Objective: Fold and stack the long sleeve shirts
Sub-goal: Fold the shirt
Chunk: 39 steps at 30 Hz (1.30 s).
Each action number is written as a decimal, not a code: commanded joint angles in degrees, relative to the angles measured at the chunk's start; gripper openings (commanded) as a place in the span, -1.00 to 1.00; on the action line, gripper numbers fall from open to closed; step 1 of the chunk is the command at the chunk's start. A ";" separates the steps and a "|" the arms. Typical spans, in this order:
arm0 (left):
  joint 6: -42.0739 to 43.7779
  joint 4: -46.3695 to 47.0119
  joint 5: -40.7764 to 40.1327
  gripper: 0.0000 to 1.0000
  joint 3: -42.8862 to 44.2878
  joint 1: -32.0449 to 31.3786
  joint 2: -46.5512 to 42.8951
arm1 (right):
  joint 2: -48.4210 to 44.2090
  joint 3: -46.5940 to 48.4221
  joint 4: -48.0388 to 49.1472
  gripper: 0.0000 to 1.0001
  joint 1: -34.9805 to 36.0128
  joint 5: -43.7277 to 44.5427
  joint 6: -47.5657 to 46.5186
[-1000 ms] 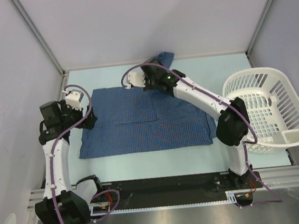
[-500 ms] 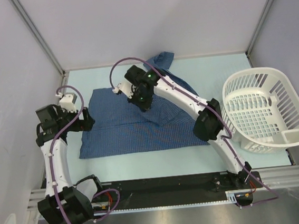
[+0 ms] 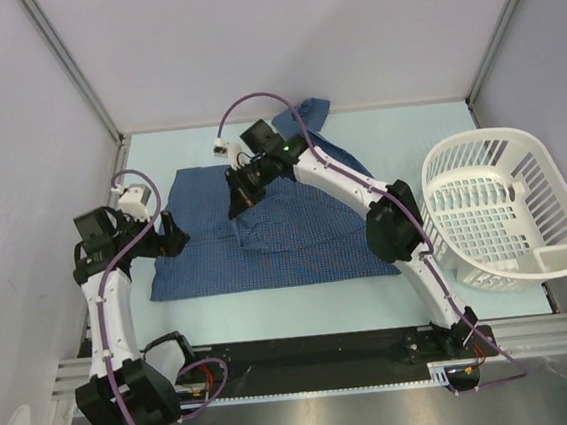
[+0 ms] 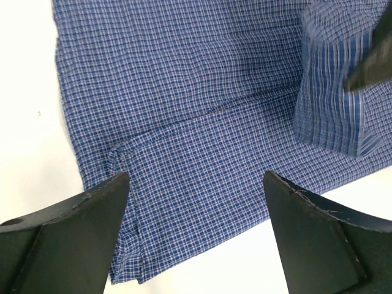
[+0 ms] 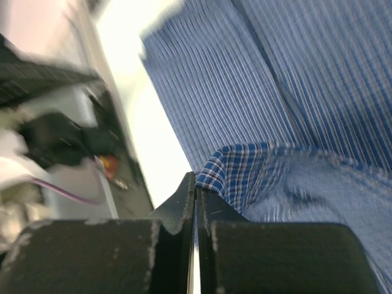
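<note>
Jaws: my right gripper [image 5: 196, 184] clamped on flap of long sleeve shirt [image 3: 207, 255], spread mid-table [image 3: 425, 118]. Left gripper [image 4: 195, 180] apart, empty, at shirt's 9 o'clock edge. Flap hauled from 12 o'clock edge to centre this past second; fold half-made, I judge.

1 fixed overhead view from behind, 2 close wrist views, blue shirt [image 3: 208, 260] common to all 3

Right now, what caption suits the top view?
Right gripper pinches a flap of the shirt; left gripper hovers open beside it.
</note>
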 commanded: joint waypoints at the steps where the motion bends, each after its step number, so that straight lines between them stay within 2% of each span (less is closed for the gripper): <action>1: -0.17 -0.98 2.47 0.93 1.61 0.65 2.10 | 0.97 -0.11 17.84 -1.00 -0.89 -10.41 16.24; 9: 2.20 -3.27 1.16 0.95 4.25 0.74 6.41 | 5.37 -2.66 29.87 -1.00 -1.24 -10.68 26.53; 14: 3.35 -4.32 -0.69 0.94 5.39 0.74 8.26 | 6.78 -3.80 32.87 -1.00 -0.46 -11.91 29.09; 15: 3.52 -4.50 -1.13 0.94 5.65 0.74 8.61 | 6.87 -4.33 32.96 -0.86 -0.37 -11.91 28.91; 16: 3.87 -4.67 -1.83 0.96 5.92 0.83 8.96 | 6.87 -4.77 33.05 -0.32 -0.37 -12.09 28.13; 18: 4.92 -5.29 -2.19 0.99 6.80 1.18 9.31 | 6.00 -4.60 30.60 0.13 -1.68 -11.83 26.29; 19: 5.71 -5.81 -1.49 0.99 7.32 1.70 10.10 | 5.21 -4.68 29.37 0.30 -2.73 -11.39 21.93; 22: 12.47 -9.94 -1.40 0.99 10.13 1.80 12.47 | 0.38 -4.51 17.88 0.38 -6.60 -8.24 10.50; 23: 17.27 -12.39 -1.31 0.99 11.45 1.79 14.22 | -0.85 -4.86 10.36 0.37 -8.78 -7.53 2.71; 25: 21.35 -13.64 -2.53 0.99 12.25 1.71 16.33 | -4.54 -6.87 2.68 0.30 -10.82 -6.04 -5.33; 26: 23.63 -13.90 -5.93 0.98 12.77 1.62 19.13 | -5.60 -10.71 -4.23 0.25 -11.87 -4.81 -12.67; 28: 25.14 -14.43 -8.85 0.95 13.56 1.62 22.22 | -10.25 -15.91 -9.20 0.11 -14.51 -0.60 -17.21; 29: 25.67 -14.61 -10.52 0.93 14.18 1.62 23.97 | -12.27 -23.33 -11.40 0.07 -15.21 0.99 -20.36; 33: 26.99 -15.75 -17.46 0.86 14.80 1.71 30.66 | -21.06 -39.87 -11.95 -0.02 -17.59 11.52 -25.04; 37: 26.82 -15.40 -20.64 0.78 13.39 1.62 34.43 | -25.73 -49.58 -10.20 -0.10 -17.77 17.70 -25.06; 39: 26.55 -15.66 -21.87 0.64 13.39 1.79 36.73 | -25.91 -52.74 -8.53 -0.11 -17.68 20.24 -24.70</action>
